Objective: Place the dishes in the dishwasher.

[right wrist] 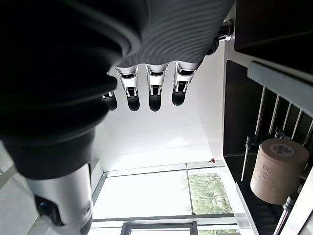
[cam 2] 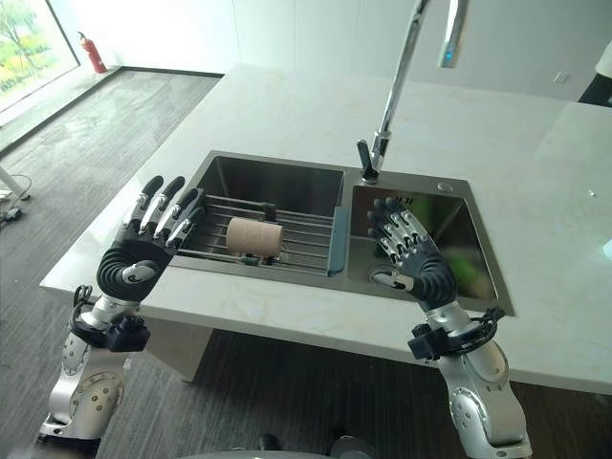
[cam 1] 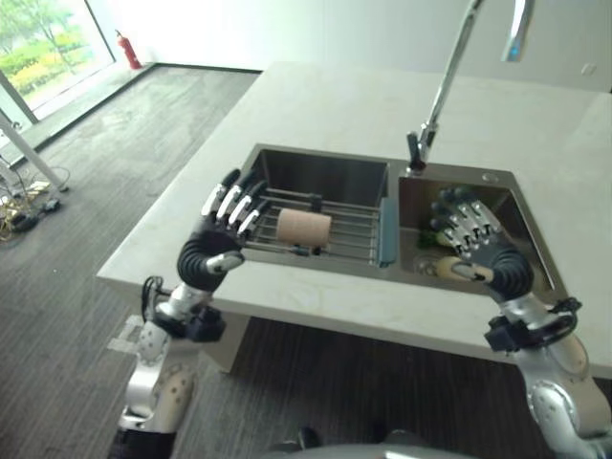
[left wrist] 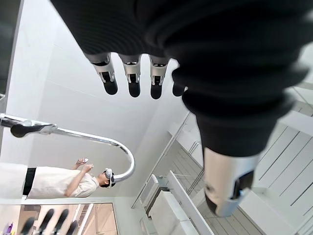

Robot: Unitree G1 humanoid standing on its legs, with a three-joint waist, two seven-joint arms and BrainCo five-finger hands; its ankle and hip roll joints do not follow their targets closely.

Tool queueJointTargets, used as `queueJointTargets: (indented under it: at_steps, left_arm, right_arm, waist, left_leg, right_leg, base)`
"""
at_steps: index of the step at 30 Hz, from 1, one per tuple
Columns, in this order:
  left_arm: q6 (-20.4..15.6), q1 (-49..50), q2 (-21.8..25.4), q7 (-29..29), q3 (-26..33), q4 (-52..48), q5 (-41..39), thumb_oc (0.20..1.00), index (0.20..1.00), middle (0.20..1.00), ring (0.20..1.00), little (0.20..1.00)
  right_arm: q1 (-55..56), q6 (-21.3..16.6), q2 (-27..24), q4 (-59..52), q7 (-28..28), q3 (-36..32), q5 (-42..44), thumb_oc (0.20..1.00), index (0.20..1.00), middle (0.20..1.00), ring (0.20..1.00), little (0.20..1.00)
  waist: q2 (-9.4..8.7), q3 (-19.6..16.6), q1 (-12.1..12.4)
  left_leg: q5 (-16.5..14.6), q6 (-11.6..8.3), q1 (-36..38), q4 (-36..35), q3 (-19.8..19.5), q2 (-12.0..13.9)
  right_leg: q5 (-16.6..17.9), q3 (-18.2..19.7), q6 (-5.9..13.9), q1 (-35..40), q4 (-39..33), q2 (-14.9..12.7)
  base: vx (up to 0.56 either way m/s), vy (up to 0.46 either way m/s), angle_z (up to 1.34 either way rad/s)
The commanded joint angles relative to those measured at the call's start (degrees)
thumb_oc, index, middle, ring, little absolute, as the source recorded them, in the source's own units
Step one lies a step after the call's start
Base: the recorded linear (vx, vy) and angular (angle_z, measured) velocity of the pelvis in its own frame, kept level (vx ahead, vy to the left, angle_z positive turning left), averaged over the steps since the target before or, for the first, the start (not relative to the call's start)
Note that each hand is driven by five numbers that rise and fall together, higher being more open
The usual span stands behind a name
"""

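Observation:
A tan cup (cam 1: 304, 228) lies on its side on a wire rack (cam 1: 352, 239) across the left basin of a steel double sink (cam 1: 316, 156). The same cup (right wrist: 279, 169) shows on the rack bars in the right wrist view. My left hand (cam 1: 215, 244) is raised over the counter's front edge just left of the sink, fingers straight and holding nothing. My right hand (cam 1: 478, 239) hovers over the right basin, fingers spread, nothing in it. Something green (cam 2: 470, 265) lies in the right basin, partly hidden behind that hand.
A tall curved faucet (cam 1: 445, 86) rises behind the divider between the basins. The pale stone counter (cam 1: 325, 100) stretches wide behind and beside the sink. A person (left wrist: 54, 182) stands beyond the counter. Grey carpet (cam 1: 86, 172) lies to the left.

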Motion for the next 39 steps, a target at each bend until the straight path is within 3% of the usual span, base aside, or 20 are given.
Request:
queueJointTargets:
  at_steps: [1,4,5,6,8,10,11,14,15,16,21,22,24,25,27,33,35,36,37,39]
  left_arm:
    - [-2.8,-0.8,0.5,0.6,0.0,-1.7,1.1,1.000,1.000,1.000,1.000,1.000]
    - [-3.5,-0.5,0.6,1.6,0.6,-2.3,0.6,1.000,1.000,1.000,1.000,1.000]
    - [-4.6,-0.8,0.1,1.8,0.2,-2.6,0.5,1.000,1.000,1.000,1.000,1.000]
    - [-5.2,-0.3,-0.5,1.9,0.4,-3.1,0.9,1.000,1.000,1.000,1.000,1.000]
    - [-5.7,0.0,-0.2,2.7,0.6,-3.3,1.6,1.000,1.000,1.000,1.000,1.000]
    - [-7.4,0.9,0.1,3.9,2.7,-2.5,-2.7,1.000,1.000,1.000,1.000,1.000]
    - [-8.3,1.1,-0.5,2.8,3.4,-1.6,-3.7,1.000,1.000,1.000,1.000,1.000]
    - [-9.0,1.4,-0.9,1.6,4.2,-1.8,-3.4,1.000,1.000,1.000,1.000,1.000]
    - [-7.9,1.3,-0.5,2.6,5.5,-2.9,-3.2,1.000,1.000,1.000,1.000,1.000]
    - [-5.9,-0.3,-0.6,4.1,5.8,-2.9,-2.7,1.000,1.000,1.000,1.000,1.000]
    - [-5.9,-4.4,0.5,8.6,4.7,-2.3,6.7,1.000,1.000,1.000,1.000,1.000]
    - [-5.5,-5.0,0.7,9.5,4.7,-2.2,7.9,1.000,1.000,1.000,1.000,1.000]
    - [-4.1,-6.1,1.9,11.4,4.5,-2.5,9.9,1.000,1.000,1.000,1.000,1.000]
    - [-2.8,-7.0,3.5,11.3,4.6,-2.4,9.3,1.000,1.000,1.000,1.000,1.000]
    - [-2.9,-6.9,3.9,11.3,4.9,-2.0,10.5,1.000,1.000,1.000,1.000,1.000]
    - [-4.0,-4.0,3.9,13.5,4.8,-1.6,15.9,1.000,1.000,1.000,1.000,1.000]
    - [-9.0,-4.0,5.0,14.9,4.9,-1.5,22.2,1.000,1.000,1.000,1.000,1.000]
    - [-10.4,-4.1,5.7,16.0,4.8,-1.9,23.6,1.000,1.000,1.000,1.000,1.000]
    - [-11.5,-4.4,6.4,18.0,4.9,-1.9,28.6,1.000,1.000,1.000,1.000,1.000]
    - [-10.0,-5.3,8.7,23.3,5.1,-0.9,37.6,1.000,1.000,1.000,1.000,1.000]
  right_arm:
    - [-2.5,-3.4,0.0,-2.4,-1.2,-1.1,2.3,1.000,1.000,1.000,1.000,1.000]
    - [-1.8,-3.5,-1.0,-2.0,-1.1,-2.0,2.8,1.000,1.000,1.000,1.000,1.000]
    - [-1.7,-4.4,-1.2,-1.7,-1.3,-1.9,1.1,1.000,1.000,1.000,1.000,1.000]
    - [-1.8,-4.7,-1.9,-1.5,-1.9,-2.4,0.1,1.000,1.000,1.000,1.000,1.000]
    - [-2.5,-4.4,-2.7,-1.2,-2.2,-3.0,0.8,1.000,1.000,1.000,1.000,1.000]
    - [-1.9,-3.3,-3.2,-0.6,1.8,-5.1,2.0,1.000,1.000,1.000,1.000,1.000]
    - [-1.4,-3.5,-3.5,0.0,2.4,-6.2,1.9,1.000,1.000,1.000,1.000,1.000]
    - [-2.2,-2.3,-4.1,-0.5,0.9,-7.2,2.3,1.000,1.000,1.000,1.000,1.000]
    - [-1.2,-1.4,-2.8,-2.1,0.5,-8.5,2.4,1.000,1.000,1.000,1.000,1.000]
    - [-0.1,-1.3,-0.8,-3.1,0.3,-8.5,1.9,1.000,1.000,1.000,1.000,1.000]
    - [-1.4,-1.0,1.7,-2.5,-1.7,-6.0,-1.2,1.000,1.000,1.000,1.000,1.000]
    - [-2.2,-0.8,2.0,-2.1,-1.3,-5.6,-1.3,1.000,1.000,1.000,1.000,1.000]
    - [-3.3,-0.1,1.7,-1.8,-1.6,-5.0,-1.6,1.000,1.000,1.000,1.000,1.000]
    - [-2.7,-0.5,0.8,-1.6,-2.6,-5.7,-1.2,1.000,1.000,1.000,1.000,1.000]
    - [-2.4,-1.5,0.2,-1.1,-2.7,-6.4,0.3,1.000,1.000,1.000,1.000,1.000]
    - [-2.9,-1.1,-0.6,-0.2,-2.6,-4.6,0.8,1.000,1.000,1.000,1.000,1.000]
    - [-3.6,0.2,-1.8,0.4,-2.7,-4.5,0.4,1.000,1.000,1.000,1.000,1.000]
    - [-3.7,0.4,-2.6,0.3,-2.5,-4.6,0.7,1.000,1.000,1.000,1.000,1.000]
    - [-3.6,0.4,-3.6,0.3,-1.9,-4.6,0.7,1.000,1.000,1.000,1.000,1.000]
    - [-5.2,1.1,-4.7,0.7,-1.3,-4.3,0.6,1.000,1.000,1.000,1.000,1.000]
  waist:
    - [0.65,-2.2,-0.5]
    - [0.03,-2.1,-1.0]
    - [-0.86,-0.8,-1.2]
    - [-1.27,0.6,-1.3]
    - [-1.16,0.8,-1.4]
    - [0.67,-0.6,-1.6]
    - [1.20,-1.0,-1.7]
    - [1.77,-1.5,-1.3]
    - [1.81,-1.8,-1.3]
    - [1.38,-2.0,-1.1]
    - [1.22,-1.4,-0.3]
    - [1.15,-1.1,0.0]
    - [1.03,-0.9,0.0]
    - [0.59,-0.9,-0.6]
    - [-0.25,-0.7,-0.9]
    - [-0.08,-1.5,-0.7]
    - [-1.30,-0.9,-1.2]
    - [-1.70,-0.4,-1.3]
    - [-1.67,0.3,-1.1]
    - [-0.86,0.6,-1.7]
  left_leg:
    - [-2.5,-3.20,1.6,-1.3,-4.7,1.2]
    - [-2.5,-5.20,0.2,5.4,-2.0,1.3]
    - [0.3,-7.47,-5.3,18.9,-1.2,3.1]
    - [4.2,-9.48,-11.0,26.8,-3.2,6.4]
    - [3.7,-9.27,-10.9,22.2,-1.9,9.1]
    - [5.3,-9.91,-4.6,-0.9,-2.5,13.3]
    - [5.7,-11.17,-5.5,-1.3,-2.6,14.9]
    - [4.9,-11.25,-5.2,-1.3,-3.1,14.8]
    - [3.8,-10.26,-4.5,-1.3,-2.2,12.9]
    - [2.5,-8.59,-4.3,-1.3,-3.2,10.4]
    - [0.2,-4.78,-3.9,-1.3,-5.3,6.1]
    - [0.0,-4.60,-3.9,-1.3,-5.1,6.0]
    - [-0.1,-4.47,-4.2,-1.3,-4.8,6.1]
    - [-0.1,-4.60,-4.5,-1.3,-5.0,5.7]
    - [-0.1,-4.96,-4.3,-1.3,-4.1,5.2]
    - [-0.6,-5.69,-1.8,-0.1,-1.6,5.1]
    - [-3.1,-6.68,-5.2,12.4,0.4,6.1]
    - [-2.6,-7.36,-7.8,18.7,-0.5,6.4]
    - [-0.8,-8.41,-11.3,23.7,-4.2,6.9]
    - [-1.6,-7.88,-9.4,15.3,-4.4,7.9]
  right_leg:
    - [-0.3,2.8,2.19,0.4,-1.3,2.4]
    - [0.3,3.9,1.22,2.2,-4.3,2.4]
    - [0.4,4.3,-0.20,2.6,-4.4,1.7]
    - [0.5,4.5,-1.34,3.4,-4.9,1.5]
    - [0.6,4.6,-0.98,4.1,-6.1,1.4]
    - [-0.1,6.3,1.35,4.2,-8.0,-0.2]
    - [-0.8,5.6,1.75,4.8,-8.0,-1.1]
    - [-1.0,4.6,2.74,5.6,-8.0,-3.2]
    - [-0.3,3.2,5.41,6.6,-7.7,-6.4]
    - [-1.0,3.2,6.73,6.1,-5.1,-8.4]
    - [-0.9,3.0,6.72,-0.2,9.4,-11.5]
    - [-0.7,2.5,6.77,-0.8,10.2,-11.4]
    - [-2.6,3.5,6.62,-1.5,8.1,-8.3]
    - [-3.7,6.0,5.22,-1.2,3.3,-4.2]
    - [-1.0,6.1,4.15,-0.4,-3.3,-2.2]
    - [0.9,5.7,3.13,2.8,-7.9,-1.1]
    - [0.8,6.5,1.79,3.5,-7.7,-1.8]
    - [0.9,6.9,1.13,3.5,-7.6,-1.6]
    - [1.3,7.5,0.44,3.4,-7.8,-1.0]
    - [1.6,8.2,1.46,2.7,-8.0,-0.9]
  base:
    - [0.15,-0.166,-0.04]
    - [0.09,-0.203,-0.04]
    - [0.02,-0.153,0.03]
    - [0.05,-0.113,0.09]
    - [0.19,0.189,-0.18]
    - [0.46,0.657,-0.78]
    - [0.40,0.618,-0.72]
    - [0.33,0.562,-0.13]
    - [0.47,0.877,0.07]
    - [0.45,0.864,0.08]
    - [0.18,0.421,-0.01]
    - [0.08,0.186,-0.11]
    - [0.09,0.055,-0.23]
    - [0.12,-0.050,-0.23]
    - [0.09,-0.121,-0.02]
    - [0.14,-0.266,0.09]
    - [0.09,-0.231,0.02]
    - [0.05,-0.184,0.17]
    - [0.06,-0.080,0.29]
    - [0.12,0.179,-0.26]
